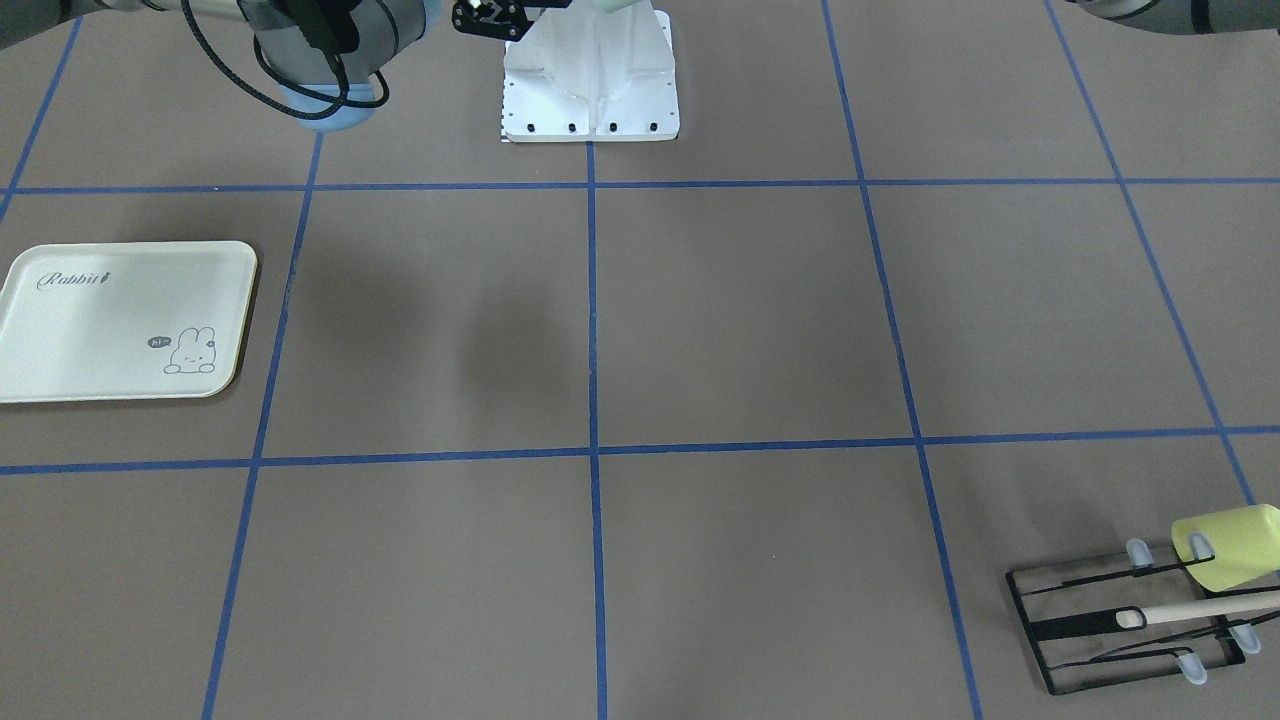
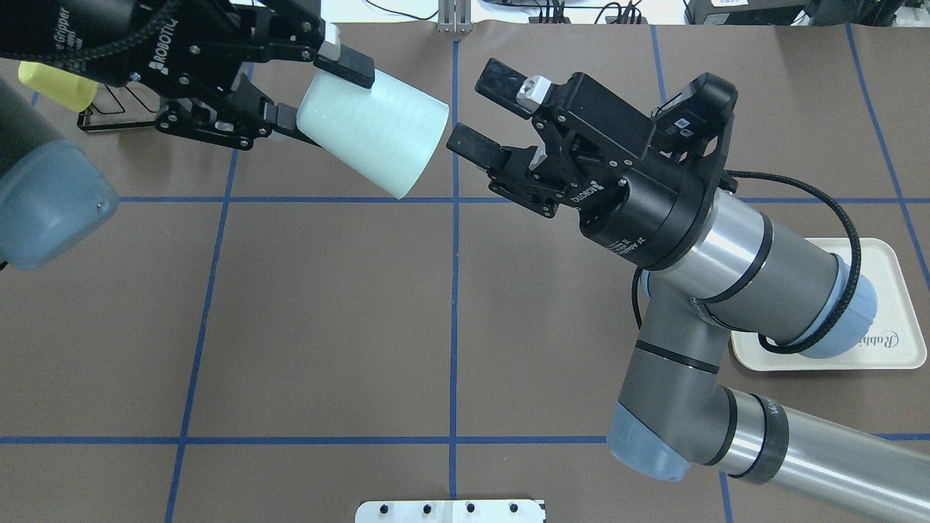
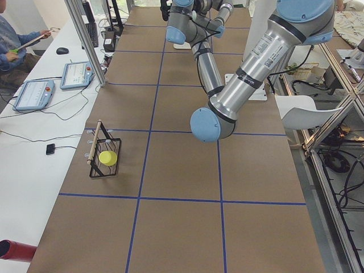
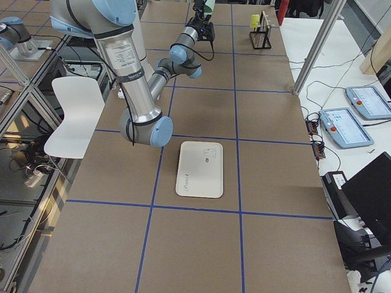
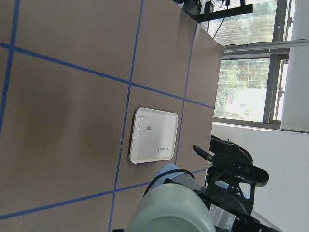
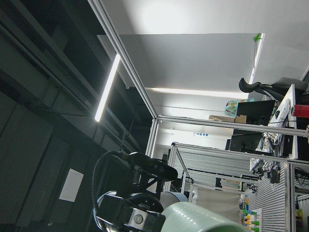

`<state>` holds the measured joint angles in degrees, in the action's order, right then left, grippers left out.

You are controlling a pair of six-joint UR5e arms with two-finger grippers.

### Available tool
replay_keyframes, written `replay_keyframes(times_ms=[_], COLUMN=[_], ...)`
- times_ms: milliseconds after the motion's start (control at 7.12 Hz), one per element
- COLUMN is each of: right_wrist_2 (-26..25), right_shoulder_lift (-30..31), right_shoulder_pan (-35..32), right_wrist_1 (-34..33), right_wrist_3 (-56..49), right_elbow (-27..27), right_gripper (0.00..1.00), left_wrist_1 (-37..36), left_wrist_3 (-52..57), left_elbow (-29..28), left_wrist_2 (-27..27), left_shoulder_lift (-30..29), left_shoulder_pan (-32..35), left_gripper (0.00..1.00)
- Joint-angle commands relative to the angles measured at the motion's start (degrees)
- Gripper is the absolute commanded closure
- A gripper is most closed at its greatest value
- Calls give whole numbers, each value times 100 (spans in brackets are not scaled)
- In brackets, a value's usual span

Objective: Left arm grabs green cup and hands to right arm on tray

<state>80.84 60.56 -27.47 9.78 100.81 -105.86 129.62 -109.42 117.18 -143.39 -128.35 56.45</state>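
**Overhead exterior view:** The left claw [image 2: 317, 94] is clenched on the narrow end of the pale mint-green plastic cup [image 2: 374, 138]. The cup is held on its side above the brown desk [image 2: 327, 312]. The right claw [image 2: 485, 109] is spread wide just beside the cup's wide end and grasps nothing. The right arm [image 2: 734, 254] covers part of the cream-white rectangular tray [image 2: 890, 290].

**Exterior front-facing view:** The tray shows uncovered, with "Rabbit" script and a bunny drawing. A black wire rack [image 1: 1100, 630] holds a yellow-green cup [image 1: 1230, 545] on its side and a pale rod [image 1: 1210, 608].

**Exterior right view:** The tray lies flat on the desk, well apart from the raised mint-green cup.

**Left wrist-mounted view:** The cup fills the lower edge, and the tray lies on the desk beyond it.

**Right wrist-mounted view:** The cup's rim shows at the bottom edge.
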Motion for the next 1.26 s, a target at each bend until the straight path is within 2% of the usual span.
replay_keyframes(times_ms=[0, 140, 1124], right_wrist_2=[-7, -7, -7], right_shoulder_lift=[-18, -26, -26], right_shoulder_pan=[13, 22, 119], right_wrist_1=[-38, -47, -47], right_wrist_3=[0, 9, 0], right_elbow=[-49, -75, -128], right_gripper=[8, 14, 29], left_wrist_1=[-7, -7, 2], left_wrist_3=[-1, -9, -256], left_elbow=[-3, -3, 6], left_wrist_2=[12, 13, 39], left_shoulder_lift=[3, 3, -155], left_shoulder_pan=[-3, -11, -38], left_gripper=[100, 100, 100])
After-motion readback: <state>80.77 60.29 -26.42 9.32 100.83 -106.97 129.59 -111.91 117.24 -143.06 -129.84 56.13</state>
